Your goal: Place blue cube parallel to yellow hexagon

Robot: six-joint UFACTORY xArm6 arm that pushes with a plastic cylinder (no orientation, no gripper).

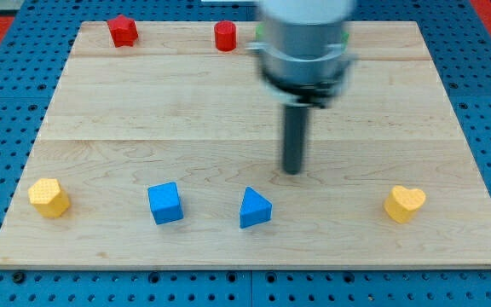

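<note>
My tip (292, 170), a bare dark rod holding nothing, stands just behind and slightly right of the blue triangular wooden block (255, 208), so heading left for the blue wooden cube (165, 203), well right of the yellow hexagonal block (49, 197), risks clipping that triangle.

You can see a wooden desk (143, 94) with a blue triangle block (254, 208) near the view's bottom, a yellow heart block (404, 204) far to its right, and a red star-like block (123, 31) and red round block (225, 37) along the top.
</note>
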